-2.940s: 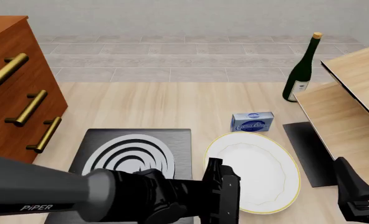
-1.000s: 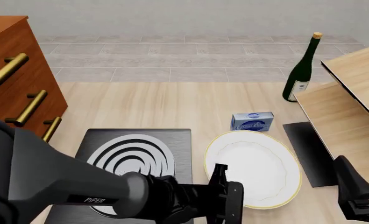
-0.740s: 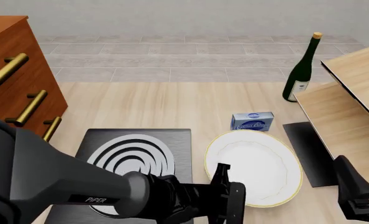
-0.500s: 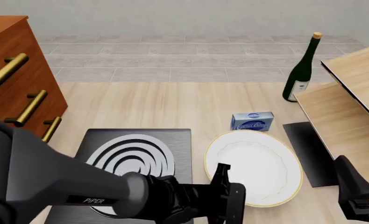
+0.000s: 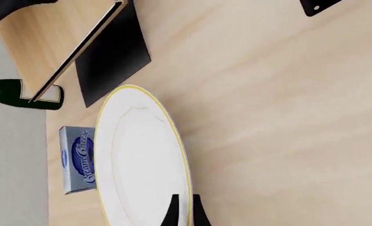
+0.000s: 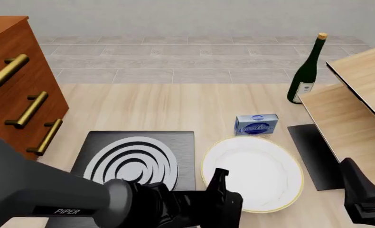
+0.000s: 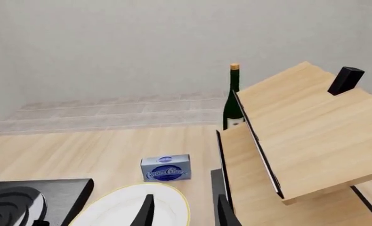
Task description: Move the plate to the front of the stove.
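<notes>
The white plate (image 6: pixel 257 168) with a thin gold rim lies right of the stove (image 6: pixel 134 157), a black slab with grey rings. My left gripper (image 6: pixel 220 176) is shut on the plate's near-left rim. In the left wrist view its fingertips (image 5: pixel 173 213) pinch the rim of the plate (image 5: pixel 139 160). My right gripper (image 6: pixel 367 176) hangs at the near right corner, away from the plate. The right wrist view shows the right gripper (image 7: pixel 184 212) open with nothing held, to the right of the plate (image 7: pixel 126 208) and the stove (image 7: pixel 22 201).
A blue cream cheese box (image 6: pixel 256 123) sits just beyond the plate. A plain black mat (image 6: pixel 311 152) lies to the plate's right, under a tilted wooden shelf (image 6: pixel 352 114). A green bottle (image 6: pixel 305 76) stands at the back right. A wooden drawer cabinet (image 6: pixel 16 95) fills the left.
The plate has shifted a little to the left, toward the stove, with my left gripper holding its rim. The left arm has lowered and changed posture. The right arm has not moved.
</notes>
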`<control>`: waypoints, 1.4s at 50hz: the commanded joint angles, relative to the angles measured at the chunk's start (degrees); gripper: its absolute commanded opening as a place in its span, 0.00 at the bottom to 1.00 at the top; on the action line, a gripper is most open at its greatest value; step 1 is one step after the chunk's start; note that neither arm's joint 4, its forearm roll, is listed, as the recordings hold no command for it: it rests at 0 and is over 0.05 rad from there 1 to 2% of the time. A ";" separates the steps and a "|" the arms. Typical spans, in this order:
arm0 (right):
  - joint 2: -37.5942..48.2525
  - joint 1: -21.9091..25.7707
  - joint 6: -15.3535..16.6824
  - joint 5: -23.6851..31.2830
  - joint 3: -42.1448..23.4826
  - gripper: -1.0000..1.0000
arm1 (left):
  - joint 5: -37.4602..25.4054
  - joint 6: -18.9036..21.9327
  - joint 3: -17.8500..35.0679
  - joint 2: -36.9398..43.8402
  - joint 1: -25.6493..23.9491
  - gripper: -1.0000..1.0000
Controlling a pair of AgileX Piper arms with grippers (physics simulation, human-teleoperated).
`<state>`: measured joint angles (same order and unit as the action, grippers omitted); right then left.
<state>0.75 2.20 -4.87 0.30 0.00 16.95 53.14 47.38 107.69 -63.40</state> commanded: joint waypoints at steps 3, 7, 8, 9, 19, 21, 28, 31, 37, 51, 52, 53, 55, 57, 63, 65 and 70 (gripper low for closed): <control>0.73 0.20 -0.19 -1.01 0.00 1.00 | -0.72 0.99 -3.46 -4.25 -2.92 0.00; 0.75 0.26 -0.24 -1.08 0.00 1.00 | -0.74 2.00 -4.40 -5.62 -3.79 0.00; 0.79 0.29 -0.18 -1.10 0.00 1.00 | -0.16 2.48 -4.79 -5.83 -3.93 0.00; 0.60 0.29 -0.15 -0.93 0.00 1.00 | -0.36 2.35 -4.76 -6.15 -4.14 0.00; 0.01 0.34 -0.02 -0.28 0.00 1.00 | -0.89 3.11 -4.94 -8.80 -4.82 0.00; 0.06 0.45 0.05 -0.32 0.00 1.00 | -0.65 3.75 -5.30 -9.11 -4.77 0.00; 0.08 0.56 0.06 -0.40 0.00 1.00 | -1.13 4.54 -5.76 -11.17 -4.78 0.00; 0.14 0.60 0.08 -0.43 0.00 1.00 | -0.31 5.76 -6.47 -11.83 -4.59 0.00; -0.03 0.52 0.10 -0.25 0.00 1.00 | -0.82 6.79 -6.62 -13.43 -4.66 0.00; 0.10 0.33 0.11 -0.61 0.00 1.00 | -1.72 9.97 -8.17 -16.70 -4.20 0.00; 0.21 0.37 0.12 -0.74 0.00 1.00 | -1.75 10.21 -8.34 -16.90 -4.20 0.00; 0.20 0.36 0.06 -0.80 0.00 1.00 | -1.82 10.74 -8.65 -17.39 -4.10 0.00; 0.23 0.33 0.08 -0.88 -0.01 1.00 | -2.04 10.90 -8.73 -17.75 -4.04 0.00; 0.36 0.30 0.03 -1.04 -0.01 1.00 | -2.70 10.93 -8.61 -18.48 -3.98 0.00; 0.24 0.14 -0.09 -0.99 -0.01 1.00 | -3.03 12.25 -9.55 -20.45 -2.86 0.00; 0.23 0.00 -0.17 -1.04 -0.01 1.00 | -2.77 12.96 -10.13 -21.04 -2.42 0.00; 0.15 -0.03 -0.45 -1.45 -0.03 1.00 | -2.56 13.73 -11.02 -22.17 -1.45 0.00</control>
<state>0.98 2.34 -5.01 -0.76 -0.02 14.31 64.62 37.59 88.31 -66.29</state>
